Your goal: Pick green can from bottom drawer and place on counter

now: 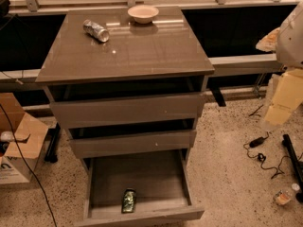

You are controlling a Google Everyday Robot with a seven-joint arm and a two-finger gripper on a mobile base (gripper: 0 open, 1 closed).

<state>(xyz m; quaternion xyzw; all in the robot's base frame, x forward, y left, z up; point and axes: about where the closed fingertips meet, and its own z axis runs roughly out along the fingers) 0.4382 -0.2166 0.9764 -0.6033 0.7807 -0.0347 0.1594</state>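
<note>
The gripper (289, 32), well off at three o'clock and I cannot tell how open, may clip the front wall of the bottom drawer (142, 174), since the green can (129, 200) sits tight beside it at six o'clock.

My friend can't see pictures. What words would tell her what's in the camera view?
A green can lies near the front of the open bottom drawer of a grey-brown cabinet. On the counter above are a silver can on its side and a pale bowl. The gripper is at the right edge of the view.
</note>
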